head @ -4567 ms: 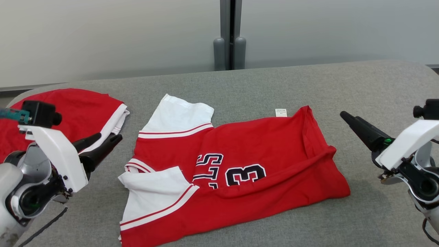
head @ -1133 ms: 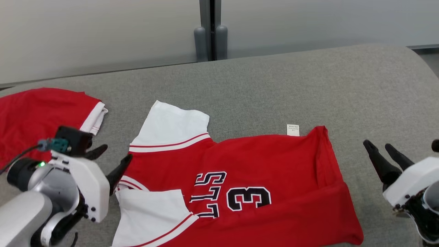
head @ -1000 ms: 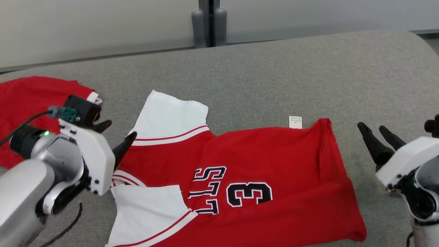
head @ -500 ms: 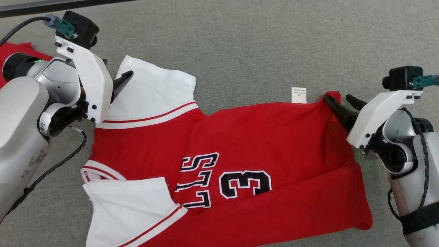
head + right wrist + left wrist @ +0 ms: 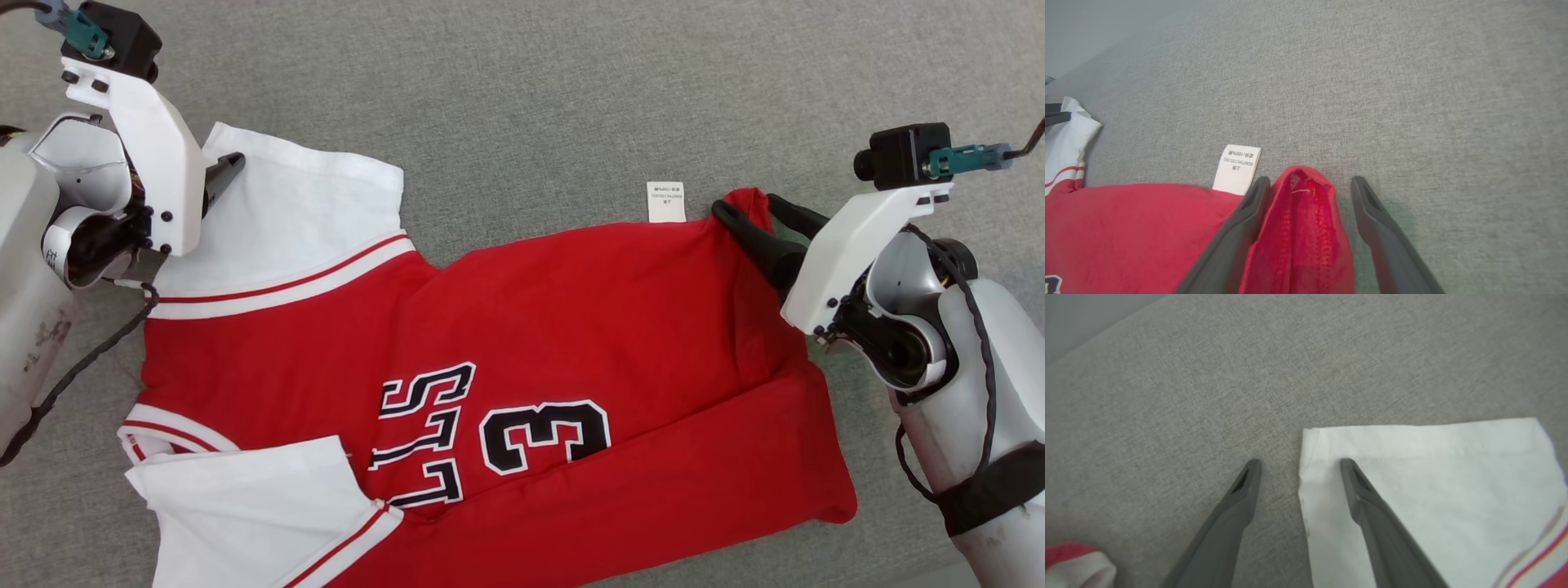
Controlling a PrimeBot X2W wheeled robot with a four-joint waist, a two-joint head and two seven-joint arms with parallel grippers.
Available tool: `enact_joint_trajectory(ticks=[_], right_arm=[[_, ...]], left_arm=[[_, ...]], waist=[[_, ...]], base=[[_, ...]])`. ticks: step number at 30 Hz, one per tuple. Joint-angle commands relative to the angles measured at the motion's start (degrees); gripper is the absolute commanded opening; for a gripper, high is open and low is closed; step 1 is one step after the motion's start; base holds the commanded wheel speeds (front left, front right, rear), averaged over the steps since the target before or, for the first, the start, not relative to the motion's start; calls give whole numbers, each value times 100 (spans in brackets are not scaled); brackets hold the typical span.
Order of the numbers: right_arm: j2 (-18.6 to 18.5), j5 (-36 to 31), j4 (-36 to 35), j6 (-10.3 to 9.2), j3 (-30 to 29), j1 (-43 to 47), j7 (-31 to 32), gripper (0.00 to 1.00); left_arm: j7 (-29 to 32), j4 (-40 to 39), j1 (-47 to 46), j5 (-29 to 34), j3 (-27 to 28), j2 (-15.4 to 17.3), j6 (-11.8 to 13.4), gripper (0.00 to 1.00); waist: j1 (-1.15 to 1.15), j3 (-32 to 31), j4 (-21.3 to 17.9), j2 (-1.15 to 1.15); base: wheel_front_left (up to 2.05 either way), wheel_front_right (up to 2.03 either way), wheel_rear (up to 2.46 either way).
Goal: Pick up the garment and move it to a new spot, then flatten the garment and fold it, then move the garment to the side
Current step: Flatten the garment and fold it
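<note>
The garment (image 5: pixel 571 327), a red jersey with white sleeves and black "3" lettering, lies spread on the grey table with its near side folded over. My left gripper (image 5: pixel 1300 461) is open at the far white sleeve (image 5: pixel 1433 477). It straddles the sleeve's corner, with one finger over the cloth and the other over bare table. My right gripper (image 5: pixel 744 204) is open at the garment's far right. The raised red hem corner (image 5: pixel 1300 212) sits between its fingers. A white care label (image 5: pixel 1237 169) sticks out just left of that gripper.
The grey fabric tabletop (image 5: pixel 531 82) stretches beyond the garment. A bit of another red and white cloth (image 5: pixel 1073 563) shows at the lower left of the left wrist view. A dark cable (image 5: pixel 82 367) hangs from my left arm beside the jersey.
The head camera has tipped down over the table. Both arms have reached forward to the garment's far edge, the left to the white sleeve corner, the right around the red hem corner. Both grippers stay open.
</note>
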Motion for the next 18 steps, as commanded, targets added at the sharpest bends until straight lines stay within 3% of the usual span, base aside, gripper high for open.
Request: enact_joint_trajectory(ticks=[1, 3, 4, 5, 6, 8, 18], right_arm=[[-32, 73, 33, 0, 56, -80, -74, 100], [-69, 156, 86, 0, 158, -135, -147, 100], [-90, 187, 113, 0, 213, -161, -183, 92], [-107, 230, 138, 0, 265, -181, -208, 65], [-121, 270, 167, 0, 315, -190, -244, 46], [-183, 351, 231, 0, 394, -213, -312, 0], [-378, 604, 704, 0, 347, -44, -1015, 0]], left_arm=[[-11, 77, -96, -32, 4, -32, -42, 100], [-22, 214, -96, -36, -38, -60, -45, 97], [2, 269, -82, -82, -52, -93, -50, 54], [5, 294, -95, -109, -72, -118, -66, 31], [-3, 314, -111, -123, -92, -141, -77, 0], [-55, 323, -131, -141, -136, -173, -91, 0], [-617, 439, -83, -276, -210, -72, -86, 0]], waist=[[0, 37, -33, 0], [0, 59, -41, 0], [0, 65, -40, 0], [0, 69, -36, 0], [0, 65, -25, 0], [0, 27, 13, 0], [0, -473, 301, 0]], base=[[0, 0, 0], [0, 0, 0], [0, 0, 0], [0, 0, 0], [0, 0, 0], [0, 0, 0], [0, 0, 0]])
